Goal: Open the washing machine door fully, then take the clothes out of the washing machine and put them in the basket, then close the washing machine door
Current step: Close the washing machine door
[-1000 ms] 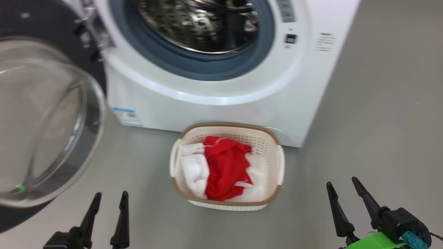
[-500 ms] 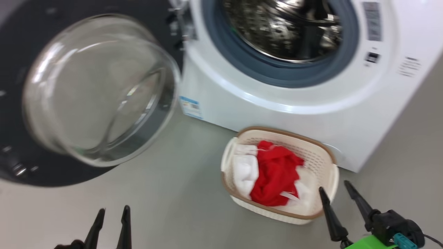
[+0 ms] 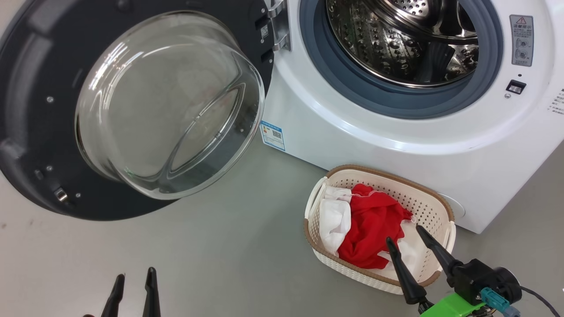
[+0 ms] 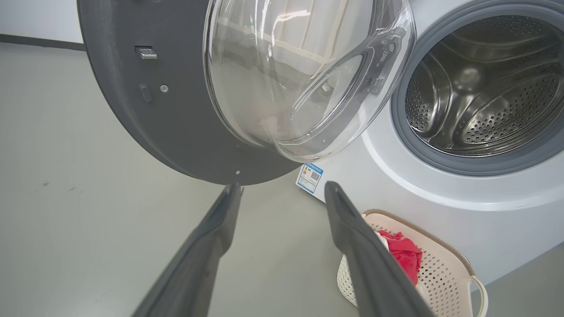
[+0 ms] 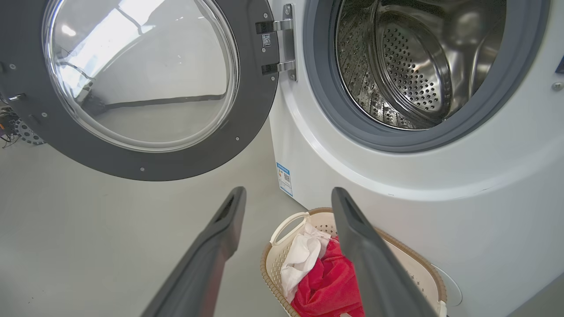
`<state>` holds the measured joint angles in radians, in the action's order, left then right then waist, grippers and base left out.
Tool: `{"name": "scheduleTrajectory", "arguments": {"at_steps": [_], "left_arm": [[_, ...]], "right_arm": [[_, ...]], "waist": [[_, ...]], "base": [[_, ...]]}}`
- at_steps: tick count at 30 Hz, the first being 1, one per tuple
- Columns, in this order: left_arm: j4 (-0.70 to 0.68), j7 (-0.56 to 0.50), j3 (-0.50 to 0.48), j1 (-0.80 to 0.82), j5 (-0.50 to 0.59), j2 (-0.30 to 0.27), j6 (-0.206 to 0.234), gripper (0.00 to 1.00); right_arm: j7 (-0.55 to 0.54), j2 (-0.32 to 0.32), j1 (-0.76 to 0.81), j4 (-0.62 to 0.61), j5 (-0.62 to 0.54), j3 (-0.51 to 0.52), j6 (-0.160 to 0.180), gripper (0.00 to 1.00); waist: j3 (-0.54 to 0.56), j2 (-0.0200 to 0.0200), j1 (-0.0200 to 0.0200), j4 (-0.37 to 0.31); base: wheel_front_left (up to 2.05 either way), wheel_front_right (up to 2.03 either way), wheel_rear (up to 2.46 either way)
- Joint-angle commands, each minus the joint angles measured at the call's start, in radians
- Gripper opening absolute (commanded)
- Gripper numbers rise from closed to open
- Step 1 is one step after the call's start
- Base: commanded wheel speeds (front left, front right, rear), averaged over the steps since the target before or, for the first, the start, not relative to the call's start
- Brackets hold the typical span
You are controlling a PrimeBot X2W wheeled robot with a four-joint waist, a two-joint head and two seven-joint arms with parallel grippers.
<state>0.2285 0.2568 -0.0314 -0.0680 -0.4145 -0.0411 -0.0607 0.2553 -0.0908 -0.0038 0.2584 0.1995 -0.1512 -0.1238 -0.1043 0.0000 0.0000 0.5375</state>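
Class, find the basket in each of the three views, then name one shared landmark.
Head view: basket lower right, before the washing machine.
Left wrist view: basket at bottom right.
Right wrist view: basket at bottom centre-right.
Shared landmark: blue sticker, up-left of the basket in all three.

- black-rimmed round glass door: top cut off at edge
- cream perforated basket floor: hidden under red and white clothes
- blue sticker: print unreadable
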Motion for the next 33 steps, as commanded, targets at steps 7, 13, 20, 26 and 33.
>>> {"name": "scheduleTrajectory", "arguments": {"at_steps": [7, 13, 20, 26, 33], "left_arm": [[-0.035, 0.005, -0.032, 0.007, -0.02, -0.009, 0.002, 0.8], [-0.103, 0.005, -0.115, 0.08, -0.03, -0.009, -0.024, 0.0], [-0.24, 0.005, -0.287, 0.293, 0.079, -0.036, -0.065, 0.0], [-0.241, 0.005, -0.314, 0.493, 0.07, -0.21, -0.069, 0.0], [-0.004, 0.005, -0.35, 0.726, -0.155, -0.405, -0.07, 0.0]], "right_arm": [[0.006, -0.006, -0.021, -0.015, 0.025, -0.036, -0.007, 1.0], [0.006, -0.004, -0.008, -0.026, 0.022, -0.028, -0.007, 1.0], [0.006, -0.005, 0.008, -0.032, 0.015, -0.017, -0.007, 1.0], [0.006, 0.001, 0.023, -0.042, 0.007, 0.007, -0.007, 1.0], [0.006, 0.004, 0.03, -0.06, -0.007, 0.036, -0.007, 1.0]], "waist": [[0.013, 0.0, 0.0, -0.003], [0.008, 0.0, 0.0, -0.006], [0.002, 0.0, 0.0, -0.009], [0.002, 0.0, 0.0, -0.014], [-0.015, 0.0, 0.0, -0.017]], "base": [[0.0, 0.0, 0.0], [0.0, 0.0, 0.0], [0.0, 0.0, 0.0], [0.0, 0.0, 0.0], [0.0, 0.0, 0.0]]}}
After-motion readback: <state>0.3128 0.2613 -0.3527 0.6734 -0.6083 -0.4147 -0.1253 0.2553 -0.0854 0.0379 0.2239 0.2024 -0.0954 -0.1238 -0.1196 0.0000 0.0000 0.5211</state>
